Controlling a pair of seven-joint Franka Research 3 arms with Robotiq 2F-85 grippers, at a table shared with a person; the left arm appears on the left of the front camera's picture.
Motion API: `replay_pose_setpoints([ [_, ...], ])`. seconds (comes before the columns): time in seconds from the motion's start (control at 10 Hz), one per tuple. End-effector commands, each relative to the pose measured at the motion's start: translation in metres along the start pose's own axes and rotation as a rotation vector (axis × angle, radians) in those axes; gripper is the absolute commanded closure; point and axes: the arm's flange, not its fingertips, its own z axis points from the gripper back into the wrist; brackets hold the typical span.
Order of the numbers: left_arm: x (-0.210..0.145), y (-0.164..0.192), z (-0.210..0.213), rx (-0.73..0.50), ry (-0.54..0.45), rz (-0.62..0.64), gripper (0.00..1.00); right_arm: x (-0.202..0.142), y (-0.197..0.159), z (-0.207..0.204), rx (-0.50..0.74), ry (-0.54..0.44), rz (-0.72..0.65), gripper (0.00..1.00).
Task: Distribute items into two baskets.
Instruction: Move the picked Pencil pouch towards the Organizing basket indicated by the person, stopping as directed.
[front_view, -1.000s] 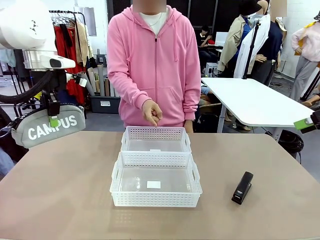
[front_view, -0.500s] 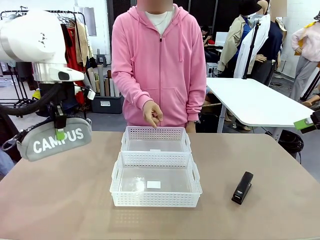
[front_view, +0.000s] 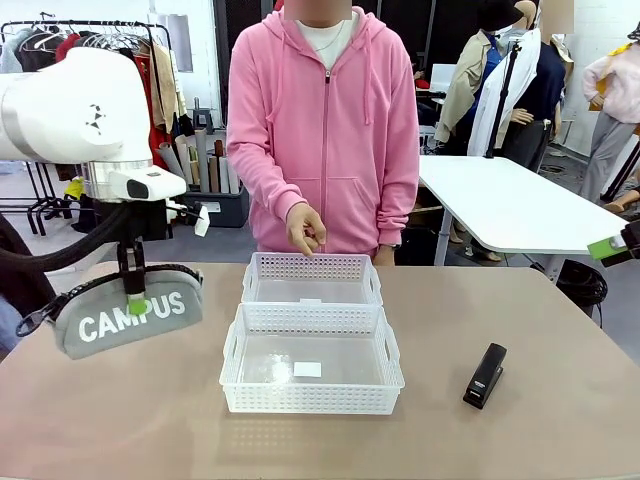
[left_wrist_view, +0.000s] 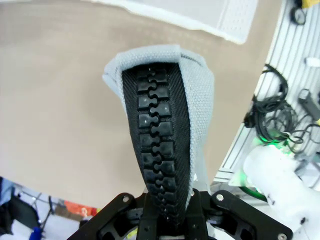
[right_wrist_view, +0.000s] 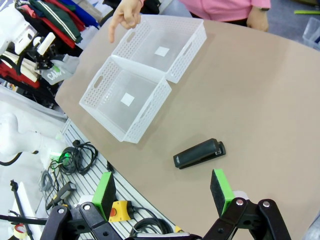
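I find the pouch (front_view: 128, 320) hanging by its zip edge, lettering toward me, clear of the table (front_view: 120, 430) and left of both baskets, touching neither. The left gripper (front_view: 134, 297) has its jaws pinched on the pouch's top seam; its wrist view shows the zip running up from between the fingers.

The near basket (front_view: 312, 398) and far basket (front_view: 312, 268) sit touching, one behind the other, at table centre, each holding only a label. The stapler (front_view: 485, 375) lies on the table right of the near basket, untouched. The right gripper (right_wrist_view: 163, 192) has its jaws spread wide on nothing, out past the table's edge on the stapler's side. The person's hand (front_view: 305, 228) points down toward the far basket.

Assessment: I am mid-carry with the first item. Next I must swing right over a basket, probably the indicated one, lower the pouch inside the rim, then release.
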Motion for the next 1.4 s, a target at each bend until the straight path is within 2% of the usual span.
replay_pose_setpoints([
  [0.0, -0.008, -0.017, 0.001, 0.014, -0.04, -0.094, 1.0, 0.002, 0.001, 0.001, 0.009, -0.012, 0.01, 0.0],
  [0.1, -0.002, -0.022, 0.0, 0.005, -0.042, -0.163, 1.0, 0.002, 0.001, 0.001, 0.009, -0.012, 0.01, 0.0],
  [0.6, 0.046, -0.028, -0.003, 0.019, -0.022, -0.341, 1.0, 0.002, 0.001, 0.001, 0.009, -0.012, 0.01, 0.0],
  [1.0, 0.088, -0.05, -0.023, 0.068, 0.098, -0.445, 1.0, 0.002, 0.001, 0.001, 0.009, -0.012, 0.01, 0.0],
  [1.3, 0.1, -0.059, -0.031, 0.076, 0.072, -0.516, 1.0, 0.002, 0.001, 0.001, 0.009, -0.012, 0.01, 0.0],
])
